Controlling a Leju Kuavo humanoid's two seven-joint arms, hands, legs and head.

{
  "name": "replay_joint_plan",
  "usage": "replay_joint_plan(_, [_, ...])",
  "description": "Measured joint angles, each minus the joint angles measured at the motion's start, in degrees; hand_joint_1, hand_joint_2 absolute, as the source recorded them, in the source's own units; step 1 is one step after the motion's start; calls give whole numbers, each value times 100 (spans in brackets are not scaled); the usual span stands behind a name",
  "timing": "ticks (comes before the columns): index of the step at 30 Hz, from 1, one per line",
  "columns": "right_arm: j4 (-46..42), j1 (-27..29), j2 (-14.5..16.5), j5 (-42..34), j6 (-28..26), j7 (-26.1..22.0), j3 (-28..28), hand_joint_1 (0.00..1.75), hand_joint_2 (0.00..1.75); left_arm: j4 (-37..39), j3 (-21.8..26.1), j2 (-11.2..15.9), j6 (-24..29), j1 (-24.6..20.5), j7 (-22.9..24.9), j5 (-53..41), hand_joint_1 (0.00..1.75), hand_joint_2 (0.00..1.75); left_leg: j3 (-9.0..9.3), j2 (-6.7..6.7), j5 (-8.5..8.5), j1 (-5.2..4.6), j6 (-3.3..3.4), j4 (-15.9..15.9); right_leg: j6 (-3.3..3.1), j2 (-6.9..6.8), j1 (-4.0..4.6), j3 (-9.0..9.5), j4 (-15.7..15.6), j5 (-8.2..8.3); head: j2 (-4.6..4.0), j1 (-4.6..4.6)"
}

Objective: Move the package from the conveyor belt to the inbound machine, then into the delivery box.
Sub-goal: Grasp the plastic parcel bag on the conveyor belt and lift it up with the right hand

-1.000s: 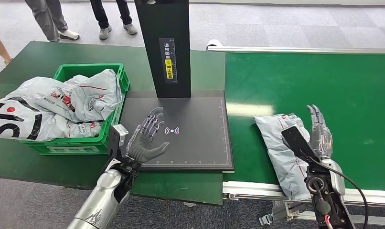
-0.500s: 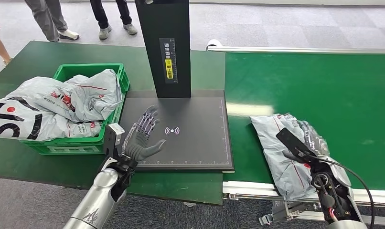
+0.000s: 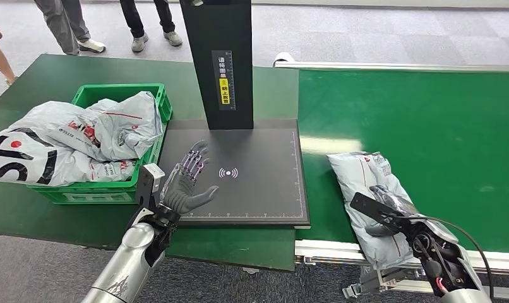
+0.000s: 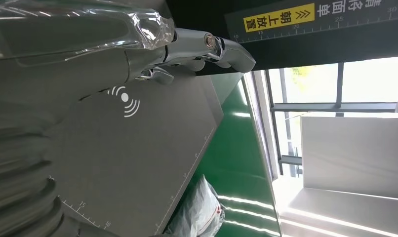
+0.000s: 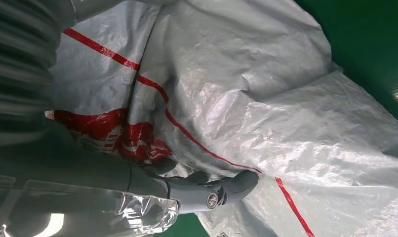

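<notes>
At the left edge of the head view we see grey courier bags (image 3: 62, 142) heaped in and over a green crate (image 3: 152, 104); the outermost bag runs off the frame, so its black lettering is cut short. Above, at the upper left, people's legs (image 3: 69, 25) stand on the floor, cut off at the top edge.

Lower left of centre, our left hand (image 3: 187, 178) hovers over the near left part of the black scanner pad (image 3: 264, 189), fingers spread and holding nothing. The black post (image 3: 217, 63) rises behind the pad and leaves the frame at the top; its yellow label is too small to read there, though the left wrist view shows it close.

To the right, the grey package (image 3: 372, 196) lies on the green conveyor belt (image 3: 429, 113), near its front edge, at the lower right of the frame. Our right hand (image 3: 391, 211) rests on the package, partly hidden by its own wrist hardware. In the right wrist view a finger (image 5: 221, 190) presses into the crumpled plastic of the package (image 5: 266, 98), but we cannot tell whether the hand has actually closed around it.
</notes>
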Motion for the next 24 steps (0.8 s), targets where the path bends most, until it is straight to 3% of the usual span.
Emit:
replay_joint_plan(11, [50, -29, -38, 1, 36, 0, 132, 0, 175, 0, 0, 1, -1, 0, 3, 0, 0, 175, 1, -1, 0, 0, 0, 0, 0, -1, 0, 1, 0, 0, 0, 1])
replay_joint_plan(12, [51, -32, -39, 7, 48, 4, 141, 24, 175, -1, 0, 2, 1, 1, 7, 0, 0, 175, 1, -1, 0, 0, 0, 0, 0, -1, 0, 2, 0, 0, 0, 1])
replay_joint_plan(15, [51, -48, -39, 65, 67, 60, 184, 154, 175, -29, 0, 9, 13, 12, 21, 0, 0, 175, 1, -1, 0, 0, 0, 0, 0, -1, 0, 2, 0, 0, 0, 0])
replay_joint_plan(16, [51, -55, -38, 102, 59, 106, 206, 174, 175, -43, 0, 11, 19, 17, 27, 0, 0, 175, 1, -1, 0, 0, 0, 0, 0, -2, 0, 3, 0, 0, 0, -1])
replay_joint_plan(24, [52, -161, 25, 534, -348, 407, 362, 175, 175, -82, 0, 34, 74, 106, 52, 0, 0, 175, 7, -2, 0, 0, 1, 0, 3, -3, 0, 13, 0, -1, 0, 1])
